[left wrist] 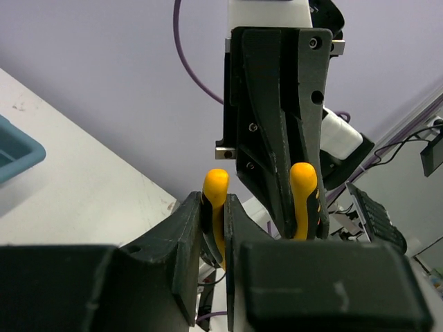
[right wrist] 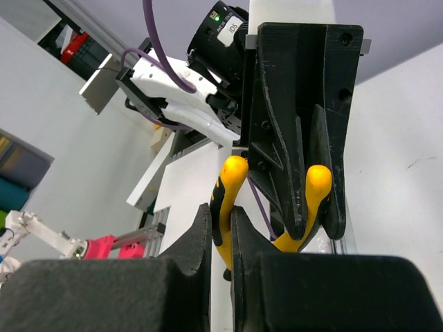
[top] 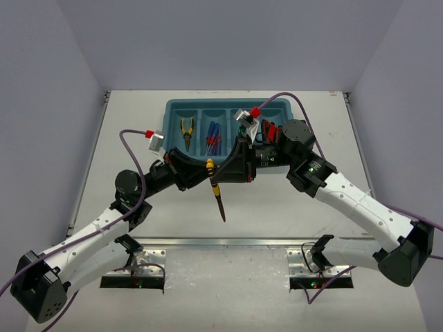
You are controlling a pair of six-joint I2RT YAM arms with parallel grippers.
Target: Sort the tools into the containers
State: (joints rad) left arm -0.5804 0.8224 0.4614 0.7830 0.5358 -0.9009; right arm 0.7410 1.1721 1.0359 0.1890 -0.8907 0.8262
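Left pincer (left wrist: 214, 207) is gripping one yellow handle of the yellow-handled pliers (top: 216, 191), its fingers narrowed tight onto it. The right pincer (right wrist: 220, 216) is clamping the other handle just as tightly, so both arms are sharing the one tool. These pliers are hanging nose-down over the table (top: 138, 207), just in front of the near wall of the teal tray (top: 170, 109) and not yet inside it; whether the tip is touching the table I cannot tell. In the tray, another pair of pliers (top: 185, 128) is lying in the leftmost compartment, blue-and-red-handled screwdrivers (top: 213, 135) are lying in the second, and red-and-black utility knives (top: 268, 128) are showing in the rightmost. The right wrist is hiding most of the third compartment. Judging from this, the sorting is nearing its end: the shared pliers are looking like the only tool outside the tray, though the arms are covering part of the table. What is remaining is for one pincer to be letting go and the other to be carrying the pliers to the leftmost compartment.
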